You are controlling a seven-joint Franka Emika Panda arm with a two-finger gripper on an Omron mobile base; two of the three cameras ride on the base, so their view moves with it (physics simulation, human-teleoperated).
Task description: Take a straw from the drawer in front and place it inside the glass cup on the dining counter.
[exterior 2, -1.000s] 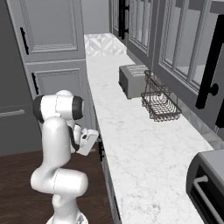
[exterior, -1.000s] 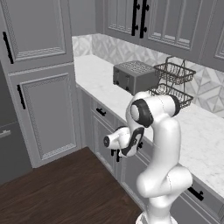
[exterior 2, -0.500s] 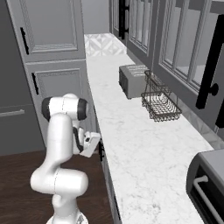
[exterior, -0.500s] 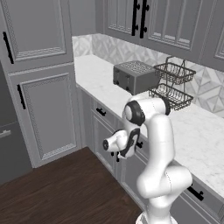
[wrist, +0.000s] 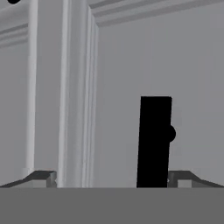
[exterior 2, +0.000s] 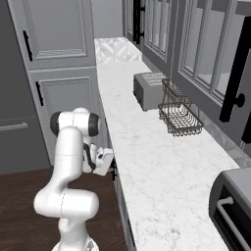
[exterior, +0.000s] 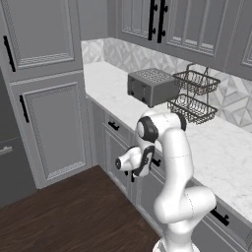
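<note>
Two spread claw (wrist: 111, 178) fingertips astride the drawer (wrist: 175, 65)'s black handle (wrist: 154, 142), close up in hand view.

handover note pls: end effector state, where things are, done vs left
End effector: open, holding nothing, close up to the cabinet front below the counter.
Drawer: shut. Its black handle stands between the fingertips, nearer the right one in the hand view; not gripped yet.
Straw, cup: not visible from here.
Done: approach to the handle.
Left: close on the handle, pull the drawer open, take the straw, carry it to the dining counter, drop it in the cup.
</note>
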